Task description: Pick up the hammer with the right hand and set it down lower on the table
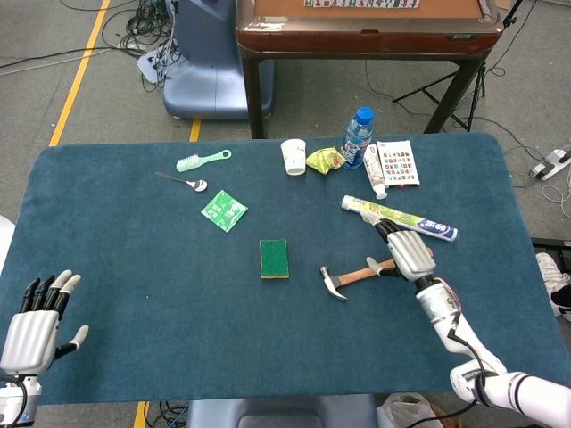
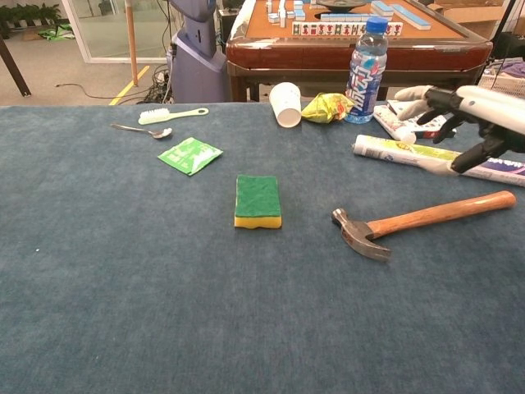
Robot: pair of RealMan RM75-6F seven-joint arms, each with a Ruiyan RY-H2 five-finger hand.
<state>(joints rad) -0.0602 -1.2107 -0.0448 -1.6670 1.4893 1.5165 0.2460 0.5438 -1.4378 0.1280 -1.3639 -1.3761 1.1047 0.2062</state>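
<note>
Hammer (image 2: 418, 220) lies flat on the blue table (image 1: 134, 267), its steel head toward the robot's left and its wooden handle running off toward three o'clock, head resting just right of the green-and-yellow sponge (image 2: 257, 200). Right hand (image 2: 472, 115) hovers above the far end of the handle with fingers spread and holding nothing; in the chest view clear daylight shows between the fingertips (image 2: 456, 165) and the wood. From overhead the right hand (image 1: 409, 253) sits at roughly two o'clock from the hammer (image 1: 354, 276) head, over the handle's outer end, though that angle does not settle whether anything touches.

Judged from this layout, the set-down looks complete: the tool rests on the cloth at the near side of the roll of plastic wrap, toward six o'clock of the cluttered back row. What remains appears to be only the retreat, calling for the hand to lift clear without brushing the handle or the roll beneath its fingers, either of which could roll or slide.

Left hand (image 1: 36, 312) hovers at the table's near-left corner, around eight o'clock, fingers apart and empty, well away from the action.

Water bottle (image 2: 366, 60) and paper cup (image 2: 286, 103) stand at twelve o'clock, untouched.
</note>
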